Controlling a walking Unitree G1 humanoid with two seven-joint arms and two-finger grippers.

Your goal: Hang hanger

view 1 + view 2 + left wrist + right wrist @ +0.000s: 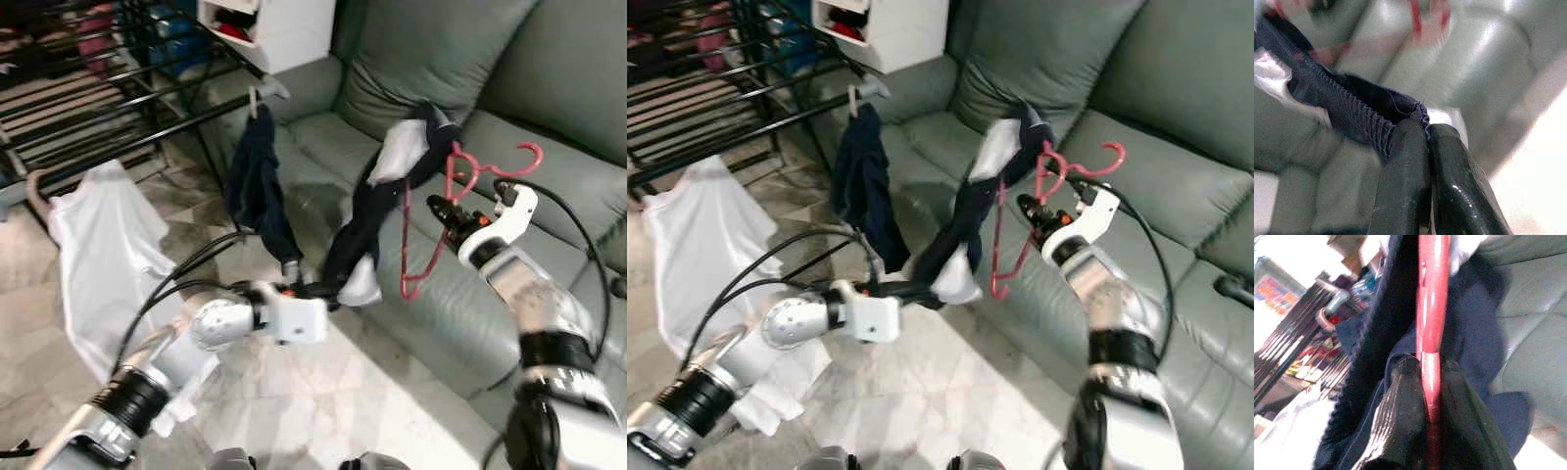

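Observation:
A red plastic hanger (431, 220) is held up in front of the sofa, with my right gripper (443, 210) shut on its upper part. A dark navy garment with white lining (377, 211) drapes from the hanger's top down to the left. Its lower end is pinched by my left gripper (328, 290), which is shut on the cloth. In the right wrist view the red hanger (1430, 323) runs straight up between the black fingers (1400, 416). The left wrist view has the navy hem (1366, 122) clamped between the fingers (1405, 181).
A black drying rack (108, 93) stands at the back left, with a navy cloth (257, 186) pegged on its rail and a white shirt (108, 255) hanging lower. A grey-green sofa (529, 127) spans the right. A white box (269, 29) sits behind. Marble floor lies below.

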